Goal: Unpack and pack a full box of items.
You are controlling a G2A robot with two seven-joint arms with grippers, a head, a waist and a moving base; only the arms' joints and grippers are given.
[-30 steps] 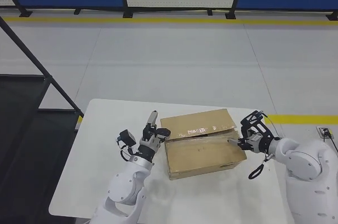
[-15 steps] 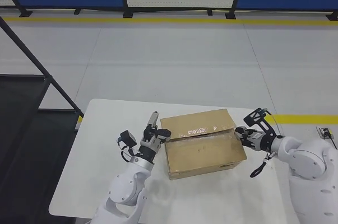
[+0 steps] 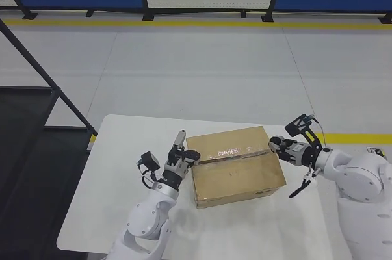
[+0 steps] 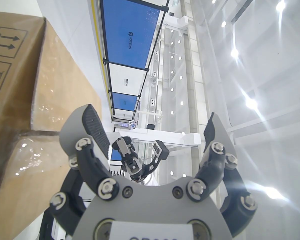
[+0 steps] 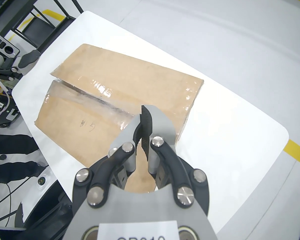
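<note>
The box (image 3: 235, 166) sits on the white table (image 3: 117, 188), right of its middle and turned a little askew to the edges. Its top flaps are down and meet along a seam covered with glossy clear tape (image 5: 102, 89); in the right wrist view a dark gap shows along part of that seam, and a small handwritten mark lies on the nearer flap. The left pincer (image 4: 152, 116) stands just beside the box's left end, pointing upward, its fingers spread wide with nothing between them. One finger is close against the cardboard side, though I cannot tell whether it touches. The right pincer (image 5: 145, 116) is at the box's right end, near the end of the seam, its fingers clenched together on nothing. I cannot tell whether the tips rest on the cardboard. A yellow line (image 3: 365, 138) runs across the floor beyond the table's right side.
</note>
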